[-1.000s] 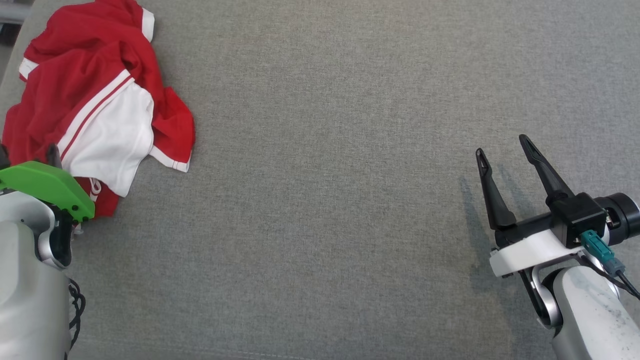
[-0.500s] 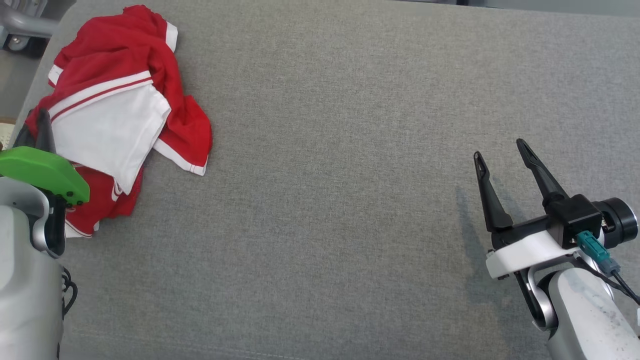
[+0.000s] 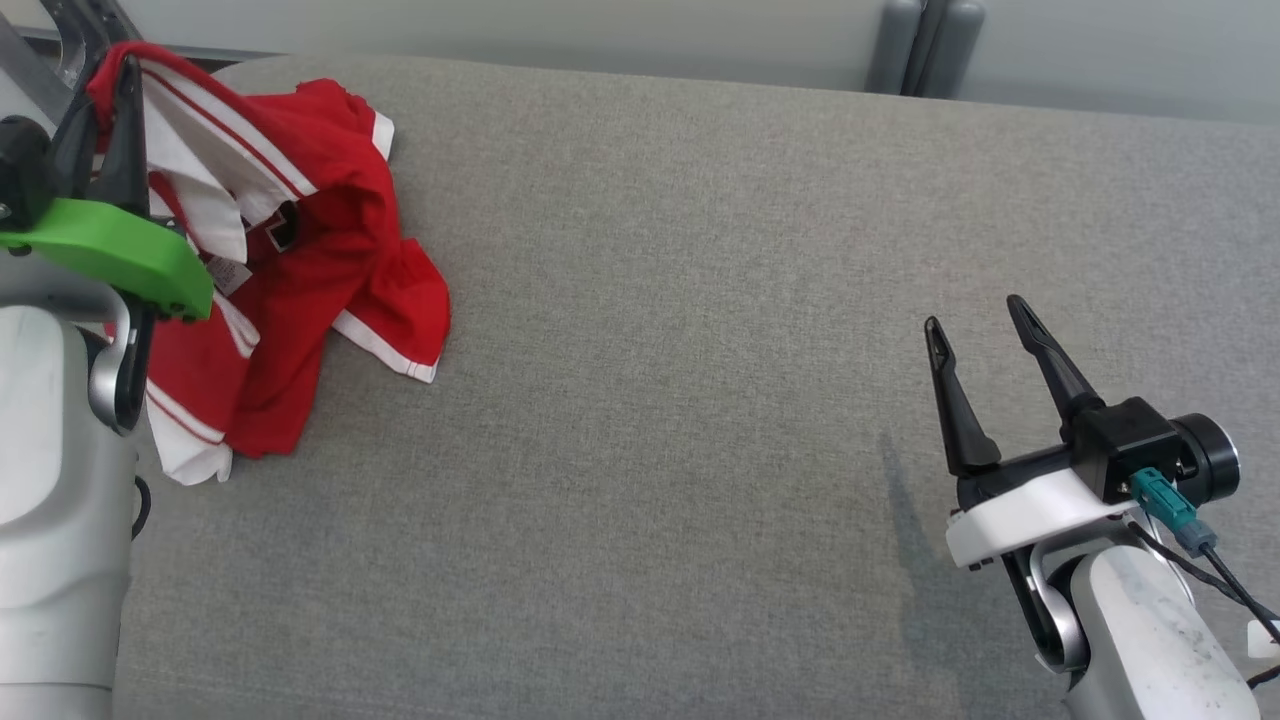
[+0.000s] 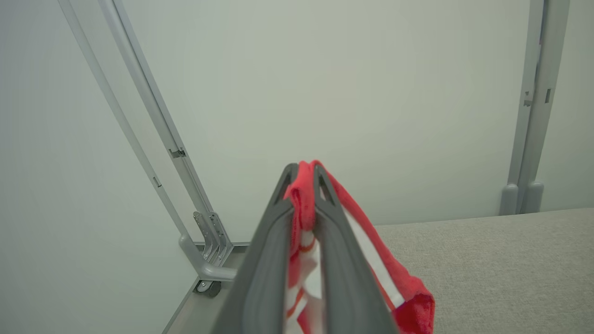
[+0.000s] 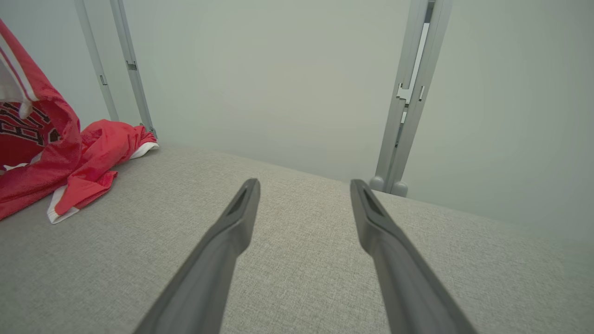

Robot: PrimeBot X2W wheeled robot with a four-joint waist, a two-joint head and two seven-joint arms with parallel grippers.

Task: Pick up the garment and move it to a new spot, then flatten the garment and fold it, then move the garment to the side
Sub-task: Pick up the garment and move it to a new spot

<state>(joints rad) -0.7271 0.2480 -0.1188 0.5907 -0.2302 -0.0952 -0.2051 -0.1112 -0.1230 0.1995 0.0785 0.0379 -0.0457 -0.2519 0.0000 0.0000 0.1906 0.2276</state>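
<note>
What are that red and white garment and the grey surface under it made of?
The garment looks like thin synthetic sports jersey, probably polyester: it drapes limply and shows a faint sheen in the right wrist view. The grey surface looks like matte woven upholstery cloth, with a fine heathered weave.

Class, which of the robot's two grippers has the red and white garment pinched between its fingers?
The left gripper, shut on a fold of the garment; the right gripper stands open, holding nothing.
</note>
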